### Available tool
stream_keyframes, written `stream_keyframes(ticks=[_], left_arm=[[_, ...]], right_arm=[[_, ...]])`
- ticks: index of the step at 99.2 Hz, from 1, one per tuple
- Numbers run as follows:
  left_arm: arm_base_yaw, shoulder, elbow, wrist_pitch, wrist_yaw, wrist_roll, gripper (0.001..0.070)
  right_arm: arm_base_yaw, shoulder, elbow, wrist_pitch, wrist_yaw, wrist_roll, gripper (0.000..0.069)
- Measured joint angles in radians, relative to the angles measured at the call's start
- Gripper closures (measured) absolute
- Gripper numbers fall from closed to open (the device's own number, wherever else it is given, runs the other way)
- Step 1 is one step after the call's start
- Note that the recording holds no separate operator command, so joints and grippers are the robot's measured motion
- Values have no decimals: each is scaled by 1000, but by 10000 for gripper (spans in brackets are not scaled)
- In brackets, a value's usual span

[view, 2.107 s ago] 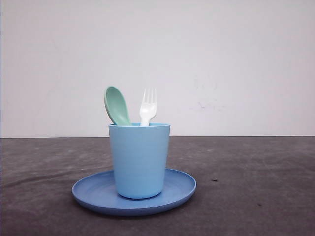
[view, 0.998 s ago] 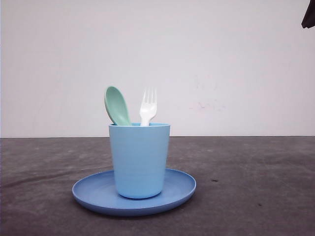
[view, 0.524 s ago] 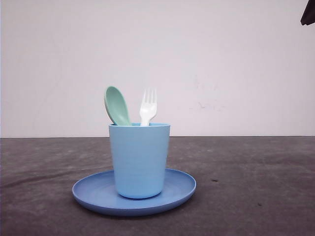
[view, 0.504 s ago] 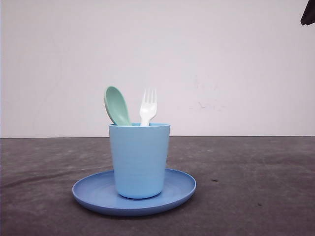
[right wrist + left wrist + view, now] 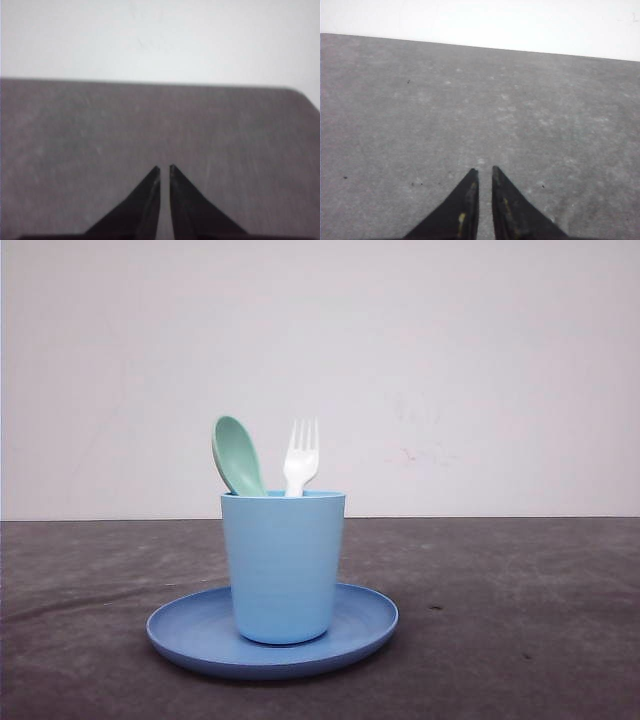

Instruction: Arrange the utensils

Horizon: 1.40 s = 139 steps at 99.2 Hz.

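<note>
Left pincer [image 5: 485,172] — over bare grey table [image 5: 470,100]

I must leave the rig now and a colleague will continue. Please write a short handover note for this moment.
Left gripper: shut, empty, over bare table.
Right gripper: shut, empty, over bare table.
Fork and spoon: both standing in the cup, heads up, spoon to the left. The cup sits on the plate.
Done: nothing visibly moved out of the cup.
Left: probably take both utensils out and lay them where they belong.
</note>
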State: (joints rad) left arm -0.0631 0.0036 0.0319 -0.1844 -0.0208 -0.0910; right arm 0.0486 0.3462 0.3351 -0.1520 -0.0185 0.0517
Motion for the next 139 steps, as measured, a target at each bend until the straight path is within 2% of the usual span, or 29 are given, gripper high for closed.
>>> stream_keyframes(ticks=[18, 38, 139], left_arm=[[0, 0, 0, 0, 0, 0, 686], [0, 0, 0, 0, 0, 0, 686], [0, 2, 0, 0, 0, -2, 686]], right_arm=[[-9, -211, -145, -39, -10, 0, 656], [-2, -346, -320, -25, -61, 1, 656], [0, -340, -318, -16, -56, 4, 656]])
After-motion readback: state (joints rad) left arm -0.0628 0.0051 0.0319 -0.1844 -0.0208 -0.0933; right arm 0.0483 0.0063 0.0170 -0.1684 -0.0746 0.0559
